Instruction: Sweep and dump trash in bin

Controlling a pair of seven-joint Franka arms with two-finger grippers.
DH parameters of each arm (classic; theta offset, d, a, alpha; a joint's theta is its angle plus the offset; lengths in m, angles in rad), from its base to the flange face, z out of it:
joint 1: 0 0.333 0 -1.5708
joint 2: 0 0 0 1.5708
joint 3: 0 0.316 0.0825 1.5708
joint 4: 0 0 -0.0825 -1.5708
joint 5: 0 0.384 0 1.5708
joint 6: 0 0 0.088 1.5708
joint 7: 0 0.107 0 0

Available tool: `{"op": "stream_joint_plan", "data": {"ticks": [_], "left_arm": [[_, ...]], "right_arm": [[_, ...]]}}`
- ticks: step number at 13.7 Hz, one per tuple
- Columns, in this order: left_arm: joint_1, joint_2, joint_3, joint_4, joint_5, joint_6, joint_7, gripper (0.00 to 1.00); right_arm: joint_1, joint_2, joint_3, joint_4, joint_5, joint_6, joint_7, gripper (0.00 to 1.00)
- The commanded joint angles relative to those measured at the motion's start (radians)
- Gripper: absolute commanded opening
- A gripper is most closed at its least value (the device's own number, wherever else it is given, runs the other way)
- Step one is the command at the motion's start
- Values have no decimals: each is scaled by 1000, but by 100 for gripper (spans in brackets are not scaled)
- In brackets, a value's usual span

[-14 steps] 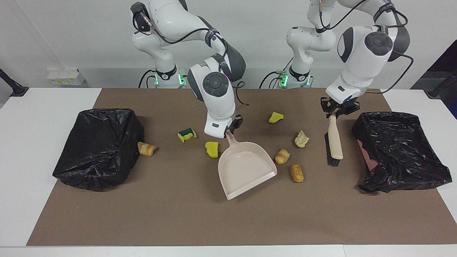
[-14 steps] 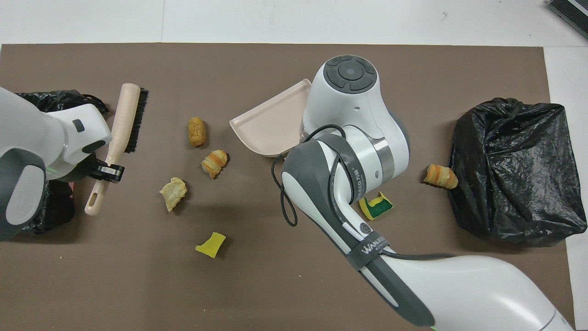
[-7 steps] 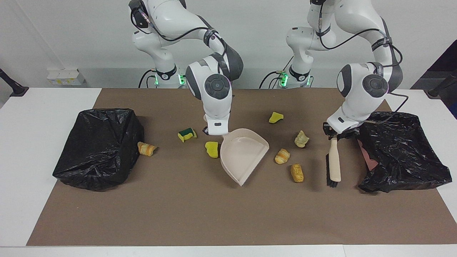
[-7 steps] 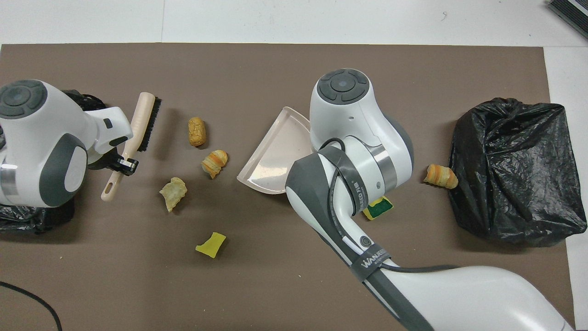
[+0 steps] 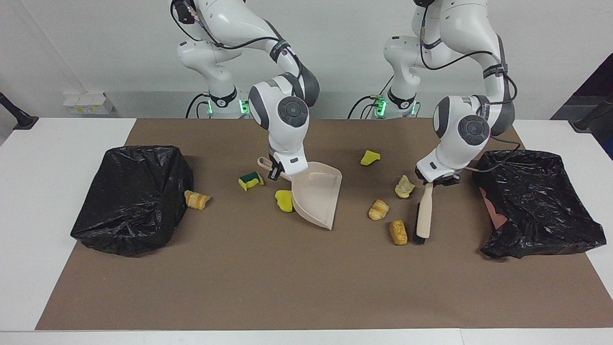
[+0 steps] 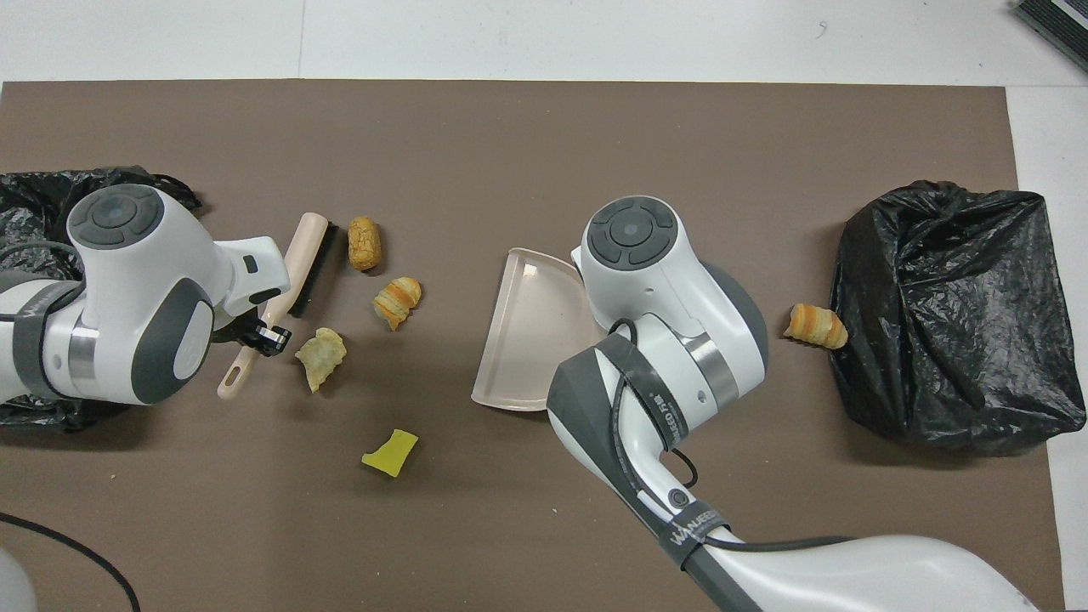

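Between dustpan and brush: 3 scraps.

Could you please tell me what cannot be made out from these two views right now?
- Overhead view: the right arm covers two sponge pieces, the dustpan handle and the right gripper holding it.
- Overhead view: the left arm hides much of the bag at its end.
- Facing view: whether the brush bristles touch the bread lump cannot be told.
- Both views: what is inside either bag stays hidden.
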Motion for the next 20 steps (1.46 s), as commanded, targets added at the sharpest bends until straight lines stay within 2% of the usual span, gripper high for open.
{"op": "stream_joint_plan", "data": {"ticks": [1,4,7,9,13,16,20], "left_arm": [[-10,-75,8,-102,16,49,11,0],[-30,-98,2,-139,13,49,14,0],[-115,-115,2,-159,-10,46,-3,0],[-178,-144,2,-199,-52,46,-43,0],[-332,-186,2,-236,-72,39,-126,0],[-404,-192,2,-235,-130,40,-152,0],[-488,-197,2,-206,-141,-4,-245,0]], "right_arm": [[21,-48,5,-82,-38,65,-40,0],[26,-51,5,-85,-42,53,-112,0],[23,-52,5,-86,-50,40,-222,0],[18,-52,5,-77,-50,-12,-278,0],[21,-56,7,-78,-42,-51,-185,0],[20,-59,7,-85,-36,-49,-140,0],[17,-59,7,-89,-30,-25,-111,0]]}}
